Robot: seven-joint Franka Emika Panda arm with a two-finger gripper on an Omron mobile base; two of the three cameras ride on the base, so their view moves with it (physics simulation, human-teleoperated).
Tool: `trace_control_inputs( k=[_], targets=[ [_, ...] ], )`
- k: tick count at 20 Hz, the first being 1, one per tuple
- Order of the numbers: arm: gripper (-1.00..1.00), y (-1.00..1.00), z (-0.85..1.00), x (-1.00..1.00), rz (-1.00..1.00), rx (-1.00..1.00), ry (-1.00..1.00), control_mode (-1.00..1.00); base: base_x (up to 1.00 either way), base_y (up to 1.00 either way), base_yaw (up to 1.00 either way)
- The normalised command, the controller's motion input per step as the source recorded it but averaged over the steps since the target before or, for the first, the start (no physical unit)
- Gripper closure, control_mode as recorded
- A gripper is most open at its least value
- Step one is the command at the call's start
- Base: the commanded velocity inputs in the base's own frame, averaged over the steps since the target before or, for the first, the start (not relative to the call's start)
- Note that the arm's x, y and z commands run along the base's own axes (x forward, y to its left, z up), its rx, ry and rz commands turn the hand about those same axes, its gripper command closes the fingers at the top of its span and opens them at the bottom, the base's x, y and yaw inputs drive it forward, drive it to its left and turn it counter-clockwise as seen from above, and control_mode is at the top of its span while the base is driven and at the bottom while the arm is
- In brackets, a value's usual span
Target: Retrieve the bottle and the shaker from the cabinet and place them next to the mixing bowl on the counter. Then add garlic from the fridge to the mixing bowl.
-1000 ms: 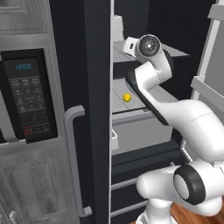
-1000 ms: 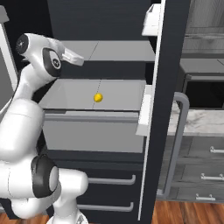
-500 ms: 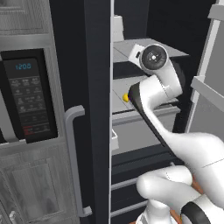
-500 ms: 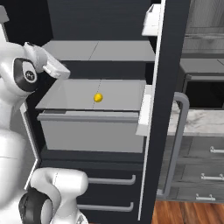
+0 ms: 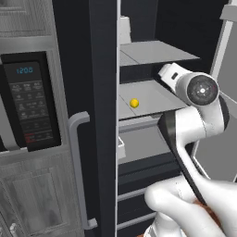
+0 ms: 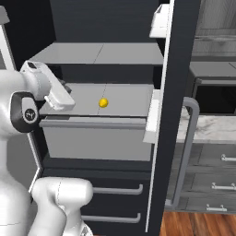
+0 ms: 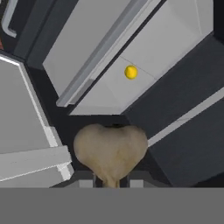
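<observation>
So the fridge (image 5: 104, 55) is standing open here, black body with pale grey shelves inside. In the hand view, the garlic (image 7: 111, 153), a pale tan heart-shaped lump, sits right at the gripper (image 7: 111, 181), pinched between the two dark finger tips, which poke out just below it on either side. So the fingers are clamped on the garlic, and it's up in the air, clear of the shelves.

In the left base view the white arm (image 5: 194, 115) bends up from the lower right with the wrist just in front of the middle shelf (image 5: 148, 95), on its right side. In the right base view the same wrist and hand (image 6: 48, 90) sit at the left end of that shelf.

There's also a little yellow ball (image 6: 103, 103) lying on the middle shelf, roughly in the centre and well apart from the hand. It turns up in the hand view too (image 7: 131, 72), farther away than the garlic.

A microwave (image 5: 28, 104) with a lit clock sits to the left of the fridge. On the right, past the fridge door's long grey handle (image 6: 186, 147), a bit of the white marble counter (image 6: 209, 129) shows over grey drawers (image 6: 216, 173).
</observation>
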Motion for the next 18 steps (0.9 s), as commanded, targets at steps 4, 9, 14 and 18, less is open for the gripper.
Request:
trace_control_inputs(
  k=[4,9,14,18],
  targets=[
    [1.00,-0.13,0.00,-0.54,0.00,0.16,0.09,-1.00,0.00,0.00,0.00],
    [1.00,0.00,-0.22,-0.51,0.00,0.05,0.01,-1.00,0.00,0.00,0.00],
    [1.00,0.00,-0.27,-0.38,0.00,0.02,0.00,-1.00,0.00,0.00,0.00],
    [1.00,0.00,-0.35,-0.23,0.00,0.02,0.00,-1.00,0.00,0.00,0.00]
  ],
)
